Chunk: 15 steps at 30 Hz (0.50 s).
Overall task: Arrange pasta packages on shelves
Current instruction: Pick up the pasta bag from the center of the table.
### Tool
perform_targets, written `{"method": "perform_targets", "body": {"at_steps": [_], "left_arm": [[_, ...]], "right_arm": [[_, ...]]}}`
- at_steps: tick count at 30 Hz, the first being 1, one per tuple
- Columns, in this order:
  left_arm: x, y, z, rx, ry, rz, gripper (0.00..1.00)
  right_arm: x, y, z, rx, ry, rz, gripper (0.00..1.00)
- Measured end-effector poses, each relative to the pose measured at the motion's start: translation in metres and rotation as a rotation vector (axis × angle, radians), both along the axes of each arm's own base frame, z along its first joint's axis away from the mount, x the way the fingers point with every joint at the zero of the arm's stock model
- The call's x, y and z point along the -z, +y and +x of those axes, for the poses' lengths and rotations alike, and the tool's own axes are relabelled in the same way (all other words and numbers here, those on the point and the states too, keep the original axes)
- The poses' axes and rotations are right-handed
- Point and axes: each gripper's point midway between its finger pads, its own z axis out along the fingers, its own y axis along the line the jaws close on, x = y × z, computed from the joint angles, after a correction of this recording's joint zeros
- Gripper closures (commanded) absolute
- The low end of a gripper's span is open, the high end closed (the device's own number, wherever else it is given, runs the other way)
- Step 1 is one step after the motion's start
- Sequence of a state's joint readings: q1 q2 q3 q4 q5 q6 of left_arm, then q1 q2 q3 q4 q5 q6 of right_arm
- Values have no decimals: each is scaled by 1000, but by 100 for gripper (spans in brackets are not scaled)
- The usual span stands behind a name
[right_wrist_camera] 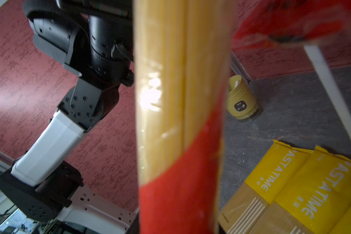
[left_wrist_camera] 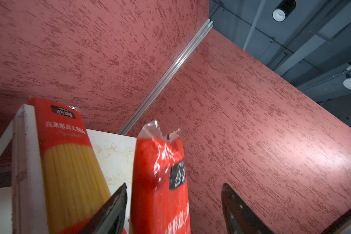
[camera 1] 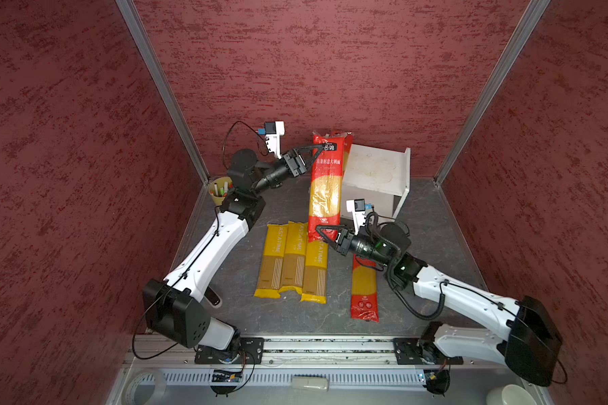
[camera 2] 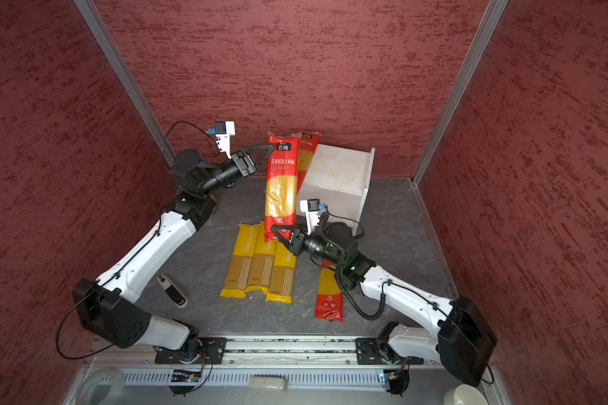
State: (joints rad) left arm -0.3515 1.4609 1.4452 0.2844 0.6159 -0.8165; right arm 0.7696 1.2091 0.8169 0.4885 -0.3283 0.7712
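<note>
Grey tabletop (camera 1: 288, 319), 3 yellow bags (camera 1: 293, 263) side by side, 1 red bag (camera 1: 364, 291) flat, white rack (camera 1: 372, 168), yellow cup (camera 1: 216, 200)

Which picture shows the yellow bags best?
Both top views: all three yellow bags lie side by side, nearly whole, one end behind the held red bag. The right wrist view shows only their lettered ends; the left wrist view, none.

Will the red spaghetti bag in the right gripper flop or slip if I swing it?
Probably stiff: the red bag stands straight though the right gripper holds only its lower end. Likely top-heavy, so it may pivot in the fingers; the left gripper at its top is open. Glossy film may slip.
</note>
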Motion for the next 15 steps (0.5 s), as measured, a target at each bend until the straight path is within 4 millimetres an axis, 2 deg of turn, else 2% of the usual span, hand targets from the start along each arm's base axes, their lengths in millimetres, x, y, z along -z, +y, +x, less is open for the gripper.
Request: {"method": "perform_targets", "body": {"at_steps": [4, 8, 12, 15], "left_arm": [[20, 20, 9, -75, 65, 11, 20], [37, 32, 3, -123, 113, 29, 20], [51, 31, -13, -134, 131, 48, 20], [68, 23, -26, -131, 153, 75, 20]], "right_arm": [[-25, -14, 25, 87, 56, 0, 94], [-56, -34, 46, 163, 114, 2, 94], [-84, -57, 73, 240, 171, 15, 94], [-89, -76, 95, 298, 225, 9, 92]]}}
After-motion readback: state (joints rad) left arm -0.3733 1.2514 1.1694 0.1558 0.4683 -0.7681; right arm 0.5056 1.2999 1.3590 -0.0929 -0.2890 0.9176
